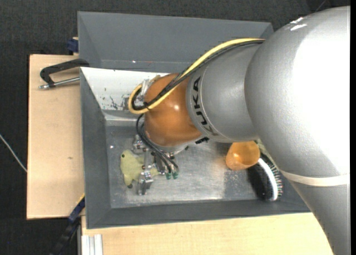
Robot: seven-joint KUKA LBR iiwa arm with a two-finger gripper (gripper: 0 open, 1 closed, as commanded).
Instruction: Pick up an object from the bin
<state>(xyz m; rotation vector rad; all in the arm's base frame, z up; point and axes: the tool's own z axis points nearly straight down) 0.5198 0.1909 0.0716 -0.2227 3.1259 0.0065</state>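
My gripper (pixel 157 178) is low over the bin floor at the front left, below the orange wrist cover. Its two fingers stand apart, so it is open, and I see a soft lump between them. The pale yellow-green soft lump (pixel 128 168) lies on the floor between and under the fingers. The black hoses beside the gripper have small green tips and end over bare floor.
An orange rounded thing (pixel 241 156) lies at the right of the bin, partly under the arm. A black brush with white bristles (pixel 265 181) lies beside it near the front right corner. The arm covers the bin's right and back.
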